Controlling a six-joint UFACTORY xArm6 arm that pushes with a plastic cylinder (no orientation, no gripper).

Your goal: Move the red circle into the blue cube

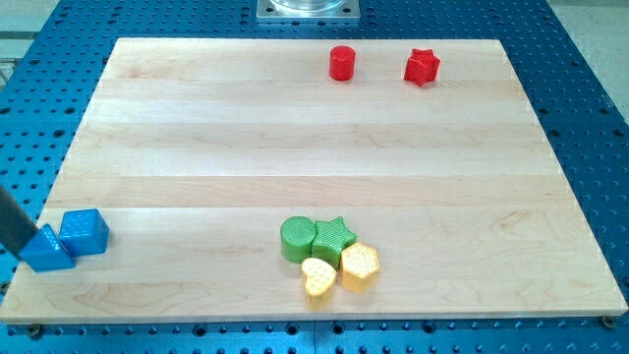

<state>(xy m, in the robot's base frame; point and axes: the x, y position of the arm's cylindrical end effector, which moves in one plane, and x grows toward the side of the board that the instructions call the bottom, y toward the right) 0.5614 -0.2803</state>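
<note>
The red circle (341, 63) stands near the view's top, a little right of centre. The blue cube (86, 231) sits near the board's lower left corner, far from the red circle. A second blue block (44, 249), wedge-like, touches the cube's left side. My tip (27, 257) comes in from the view's left edge as a dark rod and rests against the left side of that second blue block. It is far from the red circle.
A red star (422, 67) lies just right of the red circle. At bottom centre a green circle (298, 239), green star (334, 235), yellow heart (317, 277) and yellow hexagon (360, 265) cluster together. The wooden board (314, 147) lies on a blue perforated table.
</note>
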